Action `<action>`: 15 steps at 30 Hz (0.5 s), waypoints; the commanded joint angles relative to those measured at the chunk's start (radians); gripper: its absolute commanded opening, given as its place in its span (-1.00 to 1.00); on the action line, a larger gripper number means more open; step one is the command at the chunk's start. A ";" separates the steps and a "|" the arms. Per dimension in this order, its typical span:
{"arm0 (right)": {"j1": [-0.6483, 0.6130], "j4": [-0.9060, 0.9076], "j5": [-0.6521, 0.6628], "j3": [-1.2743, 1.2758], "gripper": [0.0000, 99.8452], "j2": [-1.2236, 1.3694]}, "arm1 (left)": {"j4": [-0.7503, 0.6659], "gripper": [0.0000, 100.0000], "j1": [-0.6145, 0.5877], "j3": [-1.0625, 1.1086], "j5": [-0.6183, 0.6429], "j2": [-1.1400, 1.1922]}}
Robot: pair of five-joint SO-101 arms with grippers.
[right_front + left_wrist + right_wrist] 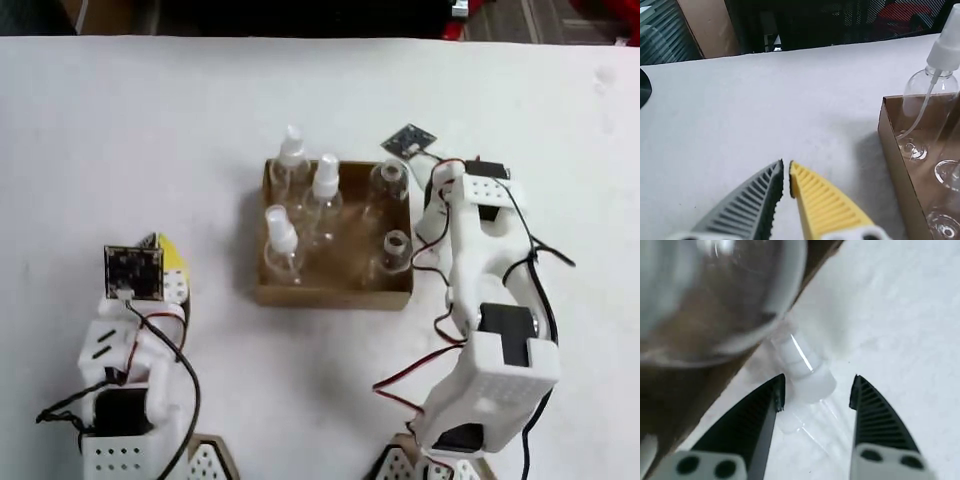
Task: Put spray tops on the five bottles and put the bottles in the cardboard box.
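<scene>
The cardboard box (335,295) stands mid-table with five clear bottles in it. Three carry white spray tops (325,172); two on the box's right side, one at the back (388,185) and one at the front (395,250), are open-necked. My right gripper (430,215) is low beside the box's right wall. Seen from its wrist, the right gripper (817,390) is open, its black fingers either side of a white spray top (805,372) lying on the table against the box wall (690,390). My left gripper (786,180), grey and yellow, is shut on nothing, left of the box (892,145).
White table surface lies open to the left of and behind the box. The left arm (130,350) sits at the front left, the right arm's body (495,350) at the front right. A capped bottle (930,95) shows above the box corner.
</scene>
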 commanded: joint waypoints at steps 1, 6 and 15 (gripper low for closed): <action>0.010 -0.047 0.014 -0.037 -0.62 0.015 | -0.032 -0.95 0.008 -0.006 -0.009 -0.010; 0.008 -0.110 0.014 -0.040 -0.62 0.070 | -0.032 -0.95 0.008 -0.006 -0.009 -0.010; 0.047 -0.154 0.012 -0.089 -0.97 0.091 | -0.032 -0.95 0.010 -0.006 -0.009 -0.010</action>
